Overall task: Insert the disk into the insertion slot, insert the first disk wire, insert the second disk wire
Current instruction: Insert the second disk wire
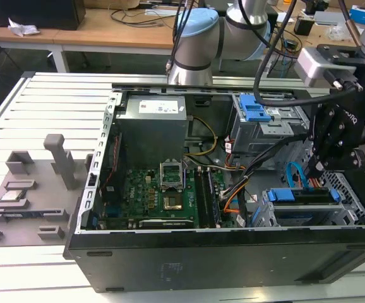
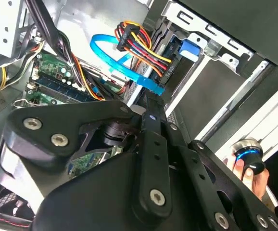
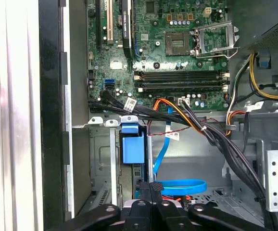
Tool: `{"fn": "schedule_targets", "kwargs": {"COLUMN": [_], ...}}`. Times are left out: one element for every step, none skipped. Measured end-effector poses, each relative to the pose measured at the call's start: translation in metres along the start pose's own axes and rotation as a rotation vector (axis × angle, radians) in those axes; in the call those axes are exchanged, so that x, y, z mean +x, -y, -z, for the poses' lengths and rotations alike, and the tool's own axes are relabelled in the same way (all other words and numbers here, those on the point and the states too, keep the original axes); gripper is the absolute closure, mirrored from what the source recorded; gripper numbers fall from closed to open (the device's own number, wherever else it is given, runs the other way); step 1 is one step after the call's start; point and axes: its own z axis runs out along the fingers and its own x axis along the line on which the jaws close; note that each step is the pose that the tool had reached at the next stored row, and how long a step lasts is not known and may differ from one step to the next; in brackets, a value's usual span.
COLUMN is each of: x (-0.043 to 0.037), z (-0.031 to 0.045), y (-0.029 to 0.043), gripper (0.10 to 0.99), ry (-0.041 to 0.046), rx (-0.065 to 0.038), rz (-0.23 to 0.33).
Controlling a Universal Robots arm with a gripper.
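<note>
While the disk is already sitting in the slot, at the exterior view's lower right corner of the case, your gripper is hovering just above its rear edge, and the blue carrier tabs are showing at both ends of the drive. You are looking at the light-blue cable curling up from the drive's back edge right beside the gripper; in the second wrist view that cable is looping past the coloured wire bundle and ending just beyond the finger, and in the first wrist view the cable is lying in a flat loop directly ahead of the gripper. The fingers there are appearing pressed close together, with the cable's near end meeting their tips, but you cannot tell from these views whether they are actually clamping it. Beside the slot, the motherboard is lying flat in the case floor, with the power supply behind it and the taller cage with its blue latch towards the exterior view's right rear. In the second wrist view, a hand is gripping a round knob near the frame's edge.
</note>
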Motion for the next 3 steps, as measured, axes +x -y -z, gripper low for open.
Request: {"fn": "schedule_targets", "kwargs": {"x": [0.0000,0.0000,0.0000], "z": [0.0001,0.0002,0.0002], "y": [0.0000,0.0000,0.0000], "gripper": [0.980,0.980,0.980], "ry": [-0.0001,-0.0002,-0.0002], "rx": [0.000,0.000,0.000], "rz": [0.000,0.000,0.000]}}
